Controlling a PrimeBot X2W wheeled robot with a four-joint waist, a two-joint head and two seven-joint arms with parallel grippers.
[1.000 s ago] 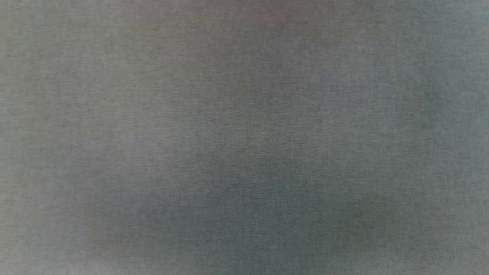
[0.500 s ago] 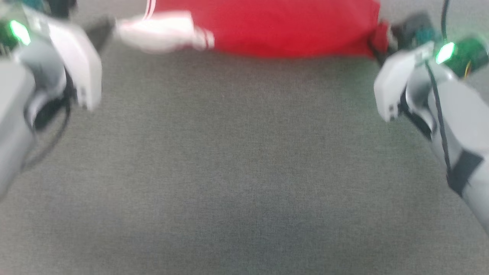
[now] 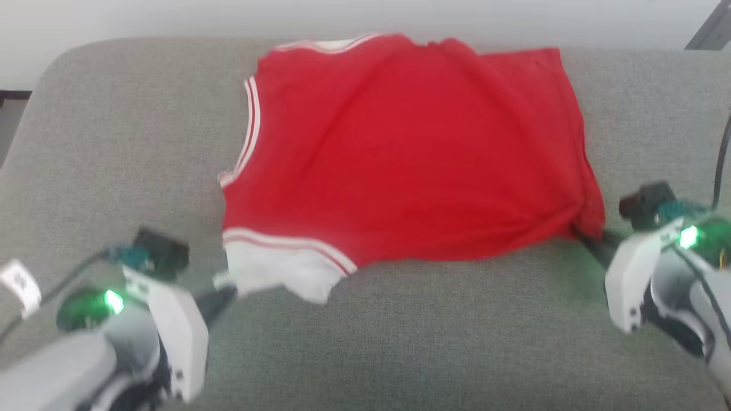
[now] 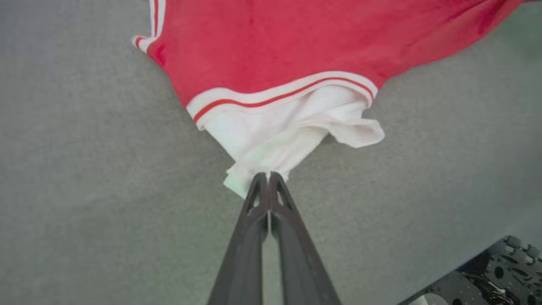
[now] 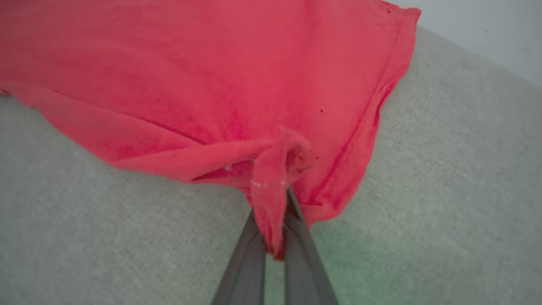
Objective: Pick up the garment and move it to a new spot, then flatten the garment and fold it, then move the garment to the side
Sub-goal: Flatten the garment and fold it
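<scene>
The garment (image 3: 400, 148) is a red jersey T-shirt with white sleeves and striped trim, spread across the grey cushion, lettering hidden. My left gripper (image 3: 225, 294) is at the lower left, shut on the tip of the white sleeve (image 4: 279, 135); in the left wrist view its fingers (image 4: 267, 180) pinch the white cloth. At the right, my right gripper (image 3: 585, 237) is shut on a bunched fold of the red hem (image 5: 271, 186), the cloth caught between its fingers (image 5: 292, 212). Both grips stretch the near edge of the shirt sideways.
The grey upholstered surface (image 3: 400, 342) runs wide in front of the shirt, with rounded far corners and a pale wall (image 3: 171, 17) behind. A dark part of the robot's base (image 4: 487, 279) shows at the lower right of the left wrist view.
The head camera has tilted up, from blank grey fabric to the whole shirt and both arms. Both grippers stay shut on the garment.
</scene>
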